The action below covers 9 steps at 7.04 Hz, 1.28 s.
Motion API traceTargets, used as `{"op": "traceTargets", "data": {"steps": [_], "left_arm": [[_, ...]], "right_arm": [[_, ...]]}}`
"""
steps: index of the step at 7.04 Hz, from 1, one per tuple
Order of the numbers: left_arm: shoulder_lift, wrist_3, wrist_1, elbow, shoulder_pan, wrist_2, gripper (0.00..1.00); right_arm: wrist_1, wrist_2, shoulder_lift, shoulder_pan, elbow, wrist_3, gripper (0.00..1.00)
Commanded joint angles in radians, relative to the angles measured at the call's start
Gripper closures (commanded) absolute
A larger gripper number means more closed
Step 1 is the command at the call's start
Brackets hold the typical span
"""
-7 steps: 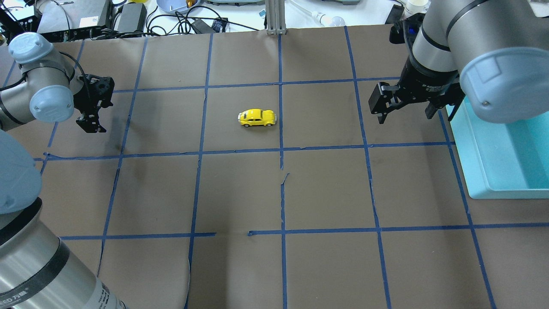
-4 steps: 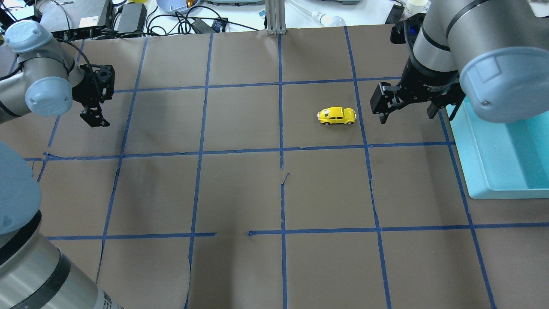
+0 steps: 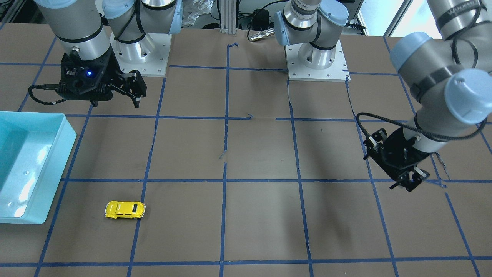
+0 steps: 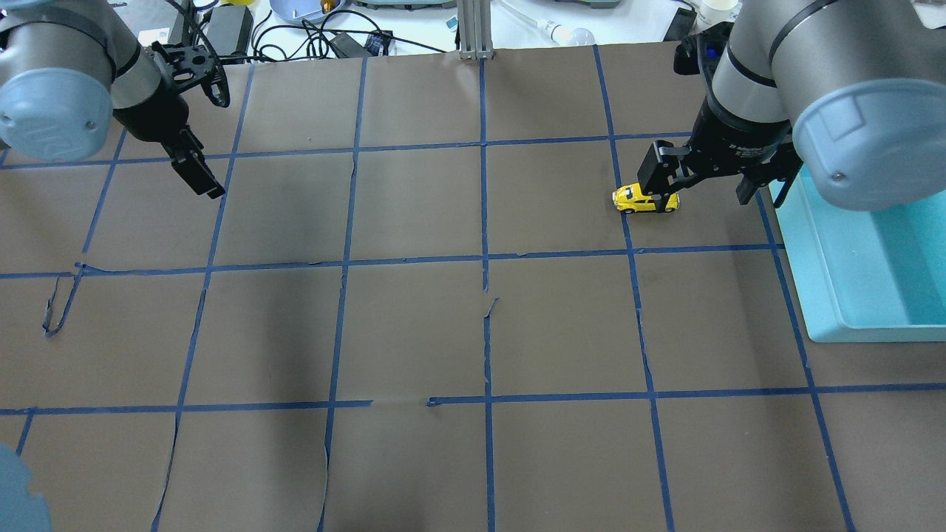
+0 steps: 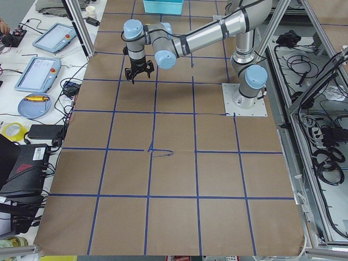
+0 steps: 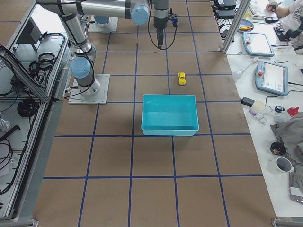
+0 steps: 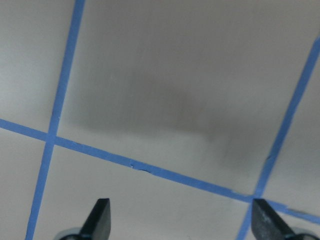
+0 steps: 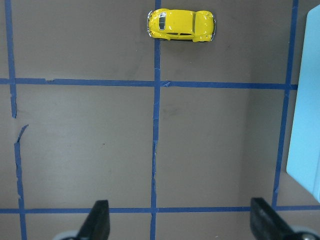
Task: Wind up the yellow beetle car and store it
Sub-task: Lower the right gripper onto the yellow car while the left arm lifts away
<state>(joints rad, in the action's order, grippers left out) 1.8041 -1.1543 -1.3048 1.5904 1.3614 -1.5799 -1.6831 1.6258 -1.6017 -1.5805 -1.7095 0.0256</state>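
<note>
The yellow beetle car (image 4: 641, 201) stands on the brown table across a blue tape line, a short way left of the teal bin (image 4: 872, 332). It also shows in the front view as the car (image 3: 125, 209) and from the side as the car (image 6: 181, 78). My right gripper (image 4: 702, 188) hangs open above the table on the robot's side of the car. In the right wrist view the car (image 8: 181, 25) lies well ahead of the gripper (image 8: 182, 225), with nothing between the fingers. My left gripper (image 4: 216, 144) is open and raised at the far left, over bare paper (image 7: 182, 222).
The teal bin (image 3: 57, 173) is open-topped, looks empty and sits well in from the table's right edge. Blue tape divides the brown paper into squares. Cables, a bowl and bench gear lie beyond the far edge.
The car has rolled right from the table's middle to just beside my right gripper and the bin. My left arm has risen and swung toward the far edge. The right gripper has stayed put.
</note>
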Motion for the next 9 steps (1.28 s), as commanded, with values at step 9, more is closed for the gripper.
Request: {"op": "traceTargets", "data": {"steps": [9], "left_arm": [[-0.244,1.142,-0.238,-0.023,0.242,0.021,0.00]], "right_arm": [[-0.423,-0.023,0.336,0.002,-0.006,1.078,0.00]]}}
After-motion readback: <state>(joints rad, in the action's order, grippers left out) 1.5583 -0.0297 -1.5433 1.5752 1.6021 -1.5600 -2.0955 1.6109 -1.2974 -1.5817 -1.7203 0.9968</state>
